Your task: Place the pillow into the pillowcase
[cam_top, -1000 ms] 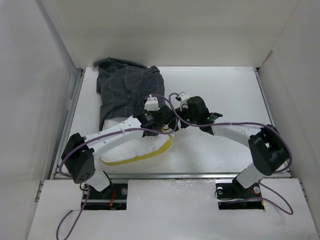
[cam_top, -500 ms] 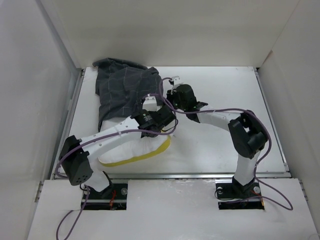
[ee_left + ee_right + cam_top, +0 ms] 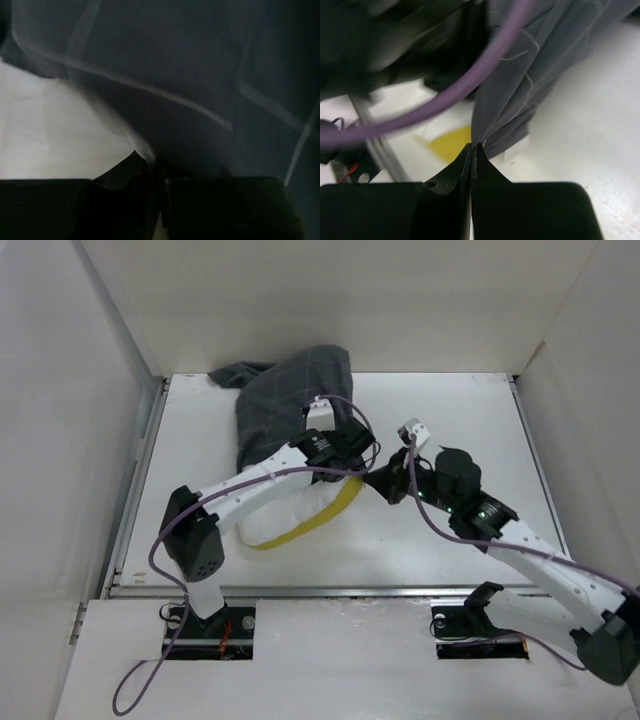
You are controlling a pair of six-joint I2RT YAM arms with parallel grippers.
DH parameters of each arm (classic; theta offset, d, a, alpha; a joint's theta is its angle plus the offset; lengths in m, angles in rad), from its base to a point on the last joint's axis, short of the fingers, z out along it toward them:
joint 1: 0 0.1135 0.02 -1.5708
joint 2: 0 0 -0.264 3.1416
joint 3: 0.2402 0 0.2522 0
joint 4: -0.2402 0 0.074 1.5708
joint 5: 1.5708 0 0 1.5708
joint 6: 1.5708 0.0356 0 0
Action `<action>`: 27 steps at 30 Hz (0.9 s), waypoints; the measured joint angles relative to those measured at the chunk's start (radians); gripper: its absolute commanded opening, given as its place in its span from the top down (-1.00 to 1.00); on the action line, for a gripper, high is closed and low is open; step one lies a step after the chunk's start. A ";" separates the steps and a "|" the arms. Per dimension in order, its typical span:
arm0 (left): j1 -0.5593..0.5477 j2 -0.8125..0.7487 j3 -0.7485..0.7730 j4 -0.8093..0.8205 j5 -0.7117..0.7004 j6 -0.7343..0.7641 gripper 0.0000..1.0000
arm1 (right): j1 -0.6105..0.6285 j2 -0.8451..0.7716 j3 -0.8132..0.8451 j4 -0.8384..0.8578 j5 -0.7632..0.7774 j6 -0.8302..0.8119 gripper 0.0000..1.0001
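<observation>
Charcoal cloth with a thin pale grid, the pillowcase point(image 3: 285, 400) is bunched at the far middle of the white table point(image 3: 460, 410), raised up against the back wall and draped down over the far end of the pillow point(image 3: 290, 518). The pillow hangs under the left arm, its near end bare, with the yellow seam point(image 3: 325, 518) curving along its right edge. In the left wrist view the left gripper point(image 3: 152, 162) has its jaws pressed together with only a thin slit between them; the blurred grey cloth comes down to the tips just where it meets the white pillow, so it appears to be pinching the pillowcase. In the right wrist view the right gripper point(image 3: 471, 148) is closed on a gathered fold of the pillowcase, the pleats fanning up and to the right from its tips. A patch of yellow seam shows just to the left, and a purple cable point(image 3: 470, 85) crosses the view above.
</observation>
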 measured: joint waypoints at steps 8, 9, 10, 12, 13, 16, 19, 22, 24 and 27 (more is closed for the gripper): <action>0.022 0.168 0.183 0.018 0.008 -0.068 1.00 | 0.002 -0.172 -0.104 -0.208 -0.054 0.044 1.00; 0.031 0.174 0.183 0.039 0.026 -0.064 1.00 | 0.003 -0.169 -0.119 -0.230 -0.048 0.056 1.00; 0.037 0.182 0.183 0.055 0.044 -0.059 1.00 | 0.006 -0.163 -0.135 -0.252 -0.037 0.068 1.00; 0.043 0.195 0.181 0.085 0.083 -0.043 0.76 | 0.010 -0.135 -0.158 -0.289 0.000 0.095 0.54; 0.043 0.197 0.171 0.103 0.098 -0.031 0.51 | 0.011 -0.119 -0.163 -0.308 0.025 0.113 0.24; 0.024 0.193 0.101 0.136 0.105 -0.003 -0.28 | 0.021 -0.093 -0.163 -0.372 0.066 0.135 -0.18; -0.005 0.177 -0.016 0.137 0.110 0.001 -0.82 | 0.022 -0.093 -0.157 -0.415 0.102 0.138 -0.35; -0.022 0.126 -0.109 0.119 0.117 -0.014 -1.00 | 0.022 -0.093 -0.126 -0.454 0.148 0.135 -0.37; -0.023 0.062 -0.141 0.091 0.116 -0.039 -1.00 | 0.023 -0.085 -0.083 -0.484 0.186 0.123 -0.37; 0.008 -0.064 -0.188 0.051 0.112 -0.085 -1.00 | 0.025 -0.021 0.021 -0.508 0.249 0.096 -0.40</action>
